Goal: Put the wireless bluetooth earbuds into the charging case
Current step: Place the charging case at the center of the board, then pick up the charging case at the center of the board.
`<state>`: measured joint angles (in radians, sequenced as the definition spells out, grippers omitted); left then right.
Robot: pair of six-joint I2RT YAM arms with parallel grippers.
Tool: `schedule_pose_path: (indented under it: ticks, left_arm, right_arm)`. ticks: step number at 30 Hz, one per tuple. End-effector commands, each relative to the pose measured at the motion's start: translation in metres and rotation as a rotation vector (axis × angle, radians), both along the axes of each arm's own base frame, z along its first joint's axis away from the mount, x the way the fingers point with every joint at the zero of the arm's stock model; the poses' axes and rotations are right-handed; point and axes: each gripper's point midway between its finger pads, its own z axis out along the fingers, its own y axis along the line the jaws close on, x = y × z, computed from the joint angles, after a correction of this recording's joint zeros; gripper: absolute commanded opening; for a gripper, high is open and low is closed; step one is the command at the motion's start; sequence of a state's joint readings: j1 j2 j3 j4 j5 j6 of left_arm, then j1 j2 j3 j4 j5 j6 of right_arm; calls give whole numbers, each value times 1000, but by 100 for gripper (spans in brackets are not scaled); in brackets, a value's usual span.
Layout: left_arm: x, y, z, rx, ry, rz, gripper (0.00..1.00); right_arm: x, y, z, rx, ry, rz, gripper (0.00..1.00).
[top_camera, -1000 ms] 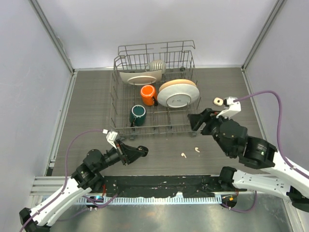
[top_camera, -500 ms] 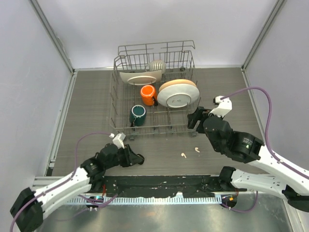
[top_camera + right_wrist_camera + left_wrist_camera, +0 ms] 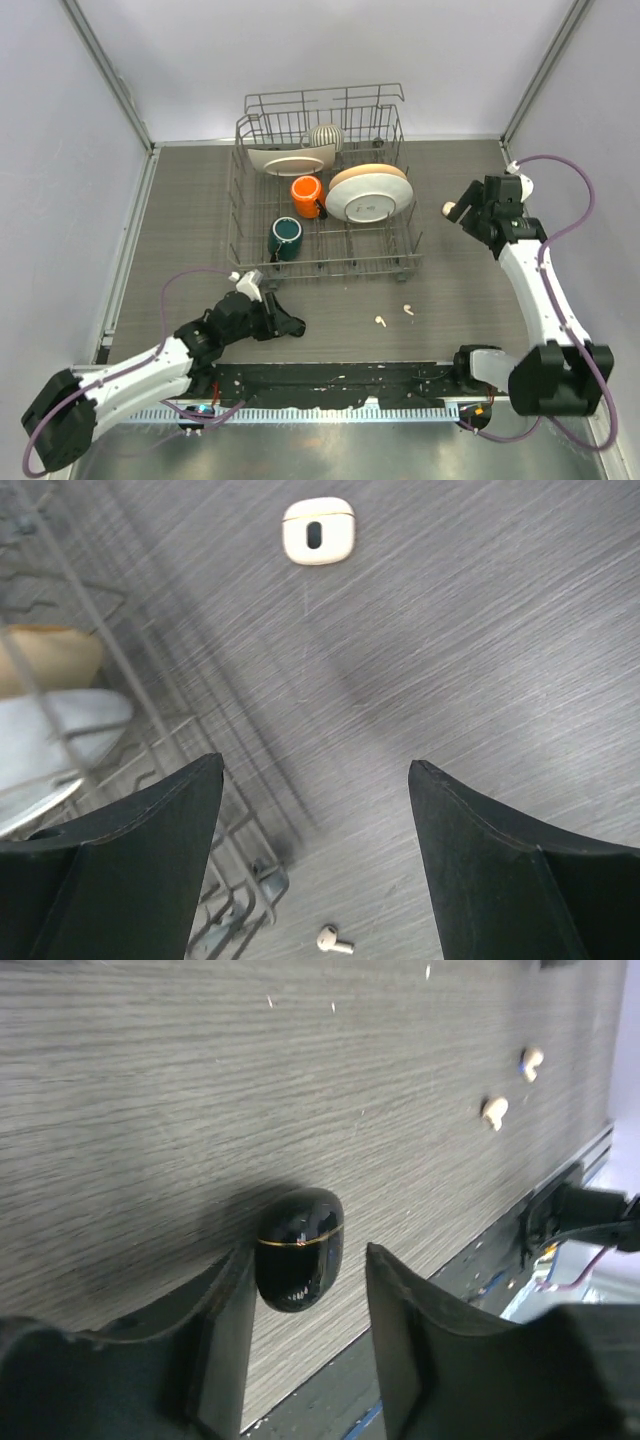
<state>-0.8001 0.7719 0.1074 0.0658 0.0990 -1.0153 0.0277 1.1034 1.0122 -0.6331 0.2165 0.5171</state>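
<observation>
Grey wood-grain table, dish rack at 12 o'clock. Two cream earbuds loose on table, 5 o'clock off rack. Left claw at 7 o'clock: narrow gap, straddling black case, one finger touching, not clamped. Right claw wide, empty, near white case at 3 o'clock.

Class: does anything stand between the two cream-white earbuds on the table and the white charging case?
Nothing visible does. Bare table lies between the cream-white earbuds and the white charging case; the dish rack has its near corner beside that line, not across it.
</observation>
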Motion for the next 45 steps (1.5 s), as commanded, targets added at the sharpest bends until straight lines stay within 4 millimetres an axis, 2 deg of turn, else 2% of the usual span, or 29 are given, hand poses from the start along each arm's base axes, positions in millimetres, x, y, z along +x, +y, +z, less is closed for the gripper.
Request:
schedule_pose_path:
  ticks: [1, 2, 4, 6, 7, 8, 9, 10, 11, 13, 14, 15, 16, 18, 19, 21, 23, 25, 26, 27, 29, 30, 32, 34, 35, 37, 41, 45]
  left_arm:
    - [2, 21, 6, 40, -42, 69, 53]
    - [1, 23, 10, 34, -49, 72, 62]
    - [4, 35, 9, 59, -70, 123, 73]
    - [7, 37, 17, 31, -111, 143, 82]
    - [6, 41, 16, 39, -111, 154, 86]
    - [8, 41, 22, 18, -130, 160, 93]
    - [8, 42, 24, 18, -133, 163, 95]
    - [8, 42, 26, 19, -138, 163, 96]
    - [9, 42, 31, 19, -152, 162, 100]
    - [10, 42, 40, 26, -165, 155, 100]
    - [12, 42, 43, 36, -180, 146, 100]
    - [12, 42, 44, 51, -180, 138, 100]
    - [14, 40, 55, 48, -196, 131, 100]
    - [14, 39, 58, 82, -208, 99, 100]
    - [16, 37, 69, 78, -230, 92, 100]
    - [17, 36, 76, 96, -254, 63, 100]
    - [19, 32, 85, 98, -271, 45, 100]
    - [19, 27, 95, 89, -299, 12, 100]
    - [20, 27, 97, 91, -304, 5, 100]
    - [19, 27, 97, 98, -306, -3, 100]
    - [19, 26, 102, 107, -324, -21, 100]
    - [18, 27, 101, 117, -326, -28, 100]
    - [18, 28, 104, 126, -336, -36, 100]
    - [17, 29, 106, 134, -341, -48, 100]
    - [16, 30, 108, 135, -343, -51, 100]
    - [15, 30, 112, 135, -354, -57, 100]
    - [16, 34, 115, 148, -372, -53, 100]
    - [17, 34, 116, 142, -381, -42, 100]
  right_arm:
    - [43, 1, -15, 101, 0, 63, 81]
    - [50, -5, -22, 88, 21, 42, 81]
    - [71, -16, -33, 63, 60, 16, 81]
    - [84, -30, -42, 45, 71, -30, 82]
    - [98, -34, -40, 36, 52, -41, 82]
    - [107, -38, -56, 36, 90, -55, 82]
    - [114, -38, -58, 42, 104, -54, 82]
    - [125, -39, -49, 40, 84, -54, 82]
    - [131, -41, -56, 38, 94, -63, 82]
    - [148, -52, -54, 3, 64, -89, 83]
    - [154, -53, -78, -4, 129, -80, 82]
    - [152, -56, -86, -30, 186, -66, 83]
    - [166, -58, -79, -47, 176, -39, 82]
    - [182, -54, -87, -65, 177, 49, 82]
    - [183, -54, -86, -119, 191, 136, 82]
    - [188, -55, -86, -205, 170, 254, 84]
    - [190, -46, -91, -267, 145, 502, 84]
    - [189, -57, -94, -313, 145, 560, 82]
    - [188, -56, -91, -337, 127, 652, 81]
    - [184, -54, -94, -315, 97, 691, 81]
    - [180, -49, -83, -259, -27, 821, 81]
    - [174, -48, -88, -254, -46, 863, 81]
    - [171, -54, -95, -277, -47, 906, 81]
    - [179, -64, -98, -313, -41, 891, 81]
    - [178, -64, -111, -294, -24, 917, 81]
    - [173, -54, -115, -301, -41, 1061, 79]
    - [173, -51, -120, -341, -69, 1142, 79]
    - [171, -58, -139, -389, -36, 1172, 79]
